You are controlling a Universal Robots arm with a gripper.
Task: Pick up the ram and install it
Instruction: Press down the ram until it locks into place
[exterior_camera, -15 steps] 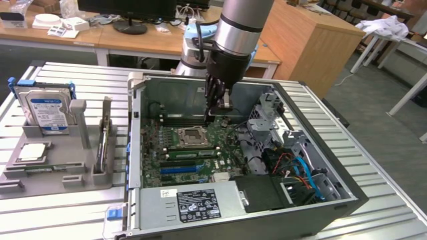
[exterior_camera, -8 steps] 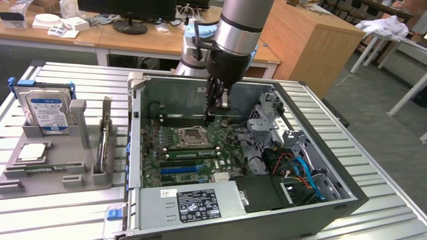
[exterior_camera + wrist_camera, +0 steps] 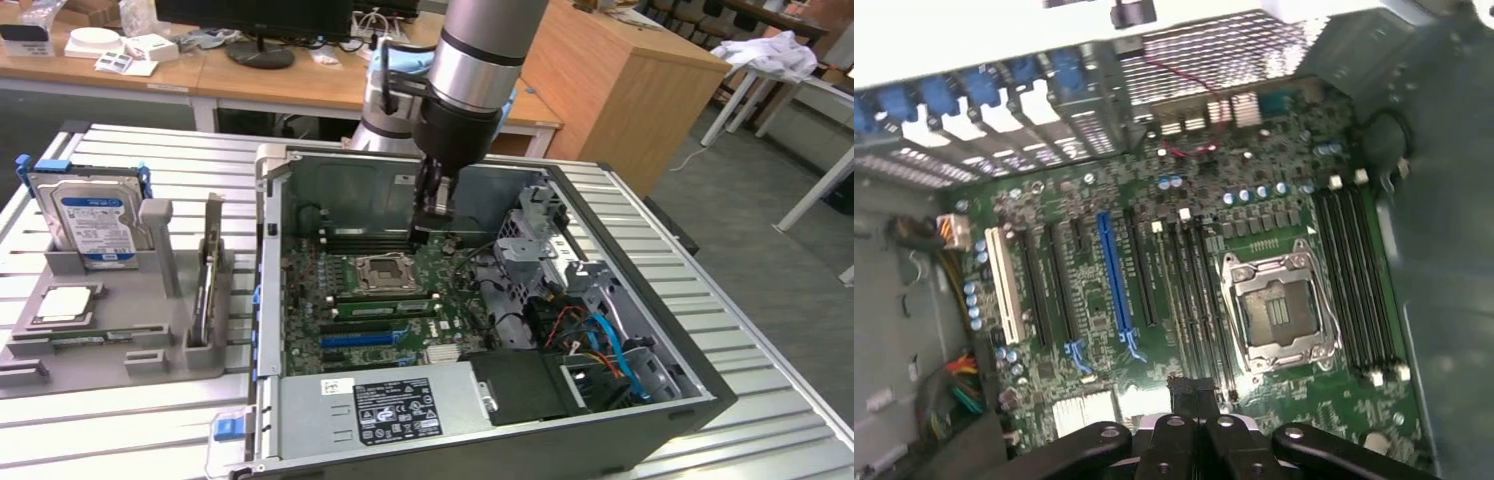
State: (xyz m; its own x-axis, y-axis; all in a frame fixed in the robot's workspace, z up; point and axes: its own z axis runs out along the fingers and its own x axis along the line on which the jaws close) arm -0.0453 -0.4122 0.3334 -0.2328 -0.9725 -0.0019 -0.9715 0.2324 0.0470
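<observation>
The claw is pressed together, its fingers meeting with no gap, and it hangs low inside the open case on the end of the arm. In the wrist view the fingertips sit over the motherboard, close to the near end of the black slots that run beside the CPU socket. Nothing shows between the tips, and nothing green is seen in the grip. A second set of black slots lies on the other side of the socket, and a long blue slot stands further off among the expansion slots. In the exterior view the claw is just beyond the socket, above the board. The power supply fills the near corner of the case. Well apart from the claw, outside the case on the exterior view's left, a grey tray rests on the slatted table. A slim long stick standing on its edge in the tray's slot appears to be the ram, though its surface is hard to read from here. A hard drive stands upright in the same tray, near the ram.
</observation>
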